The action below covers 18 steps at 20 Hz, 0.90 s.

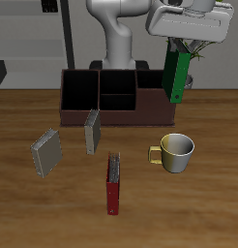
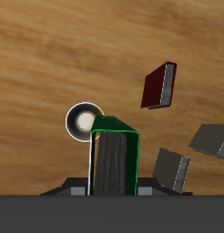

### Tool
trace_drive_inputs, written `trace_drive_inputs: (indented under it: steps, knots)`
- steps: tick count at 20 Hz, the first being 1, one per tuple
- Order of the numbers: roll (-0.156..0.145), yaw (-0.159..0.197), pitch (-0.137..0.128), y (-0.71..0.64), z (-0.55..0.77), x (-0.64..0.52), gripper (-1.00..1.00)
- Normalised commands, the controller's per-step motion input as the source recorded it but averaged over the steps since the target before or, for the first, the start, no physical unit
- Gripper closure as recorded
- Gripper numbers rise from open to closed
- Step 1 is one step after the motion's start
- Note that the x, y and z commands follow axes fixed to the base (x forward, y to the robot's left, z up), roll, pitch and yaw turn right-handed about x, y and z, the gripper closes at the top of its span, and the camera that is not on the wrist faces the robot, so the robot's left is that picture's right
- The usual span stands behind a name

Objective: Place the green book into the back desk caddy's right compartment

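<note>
The green book (image 1: 175, 73) hangs upright in the air with its bright green spine edge showing, and my gripper (image 1: 181, 48) is shut on its top. It hovers in front of the end of the back desk caddy (image 1: 100, 97), a long reddish-brown box with black-lined cells. The right compartment (image 1: 153, 97) lies behind the book, at the end nearest the mug, and is partly hidden by it. In the wrist view the green book (image 2: 116, 159) fills the space between my fingers; the caddy does not show there.
A yellowish mug (image 1: 175, 152) stands on the table in front of the caddy end, also visible as mug (image 2: 84, 120). A red book (image 1: 113, 184) lies near the front. Two grey books (image 1: 46, 152) (image 1: 92, 131) stand before the caddy.
</note>
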Motion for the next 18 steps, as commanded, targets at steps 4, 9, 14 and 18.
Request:
trace_drive_inputs:
  steps: [4, 9, 14, 18]
  knots:
    - [-0.025, 0.000, -0.001, -0.01, 0.19, -0.47, 1.00]
    - [0.023, 0.008, -0.013, -0.05, 0.10, -0.44, 1.00]
    - [0.008, 0.018, -0.010, -0.03, -0.06, -0.36, 1.00]
    - [0.009, 0.013, -0.021, 0.01, -0.04, -0.42, 1.00]
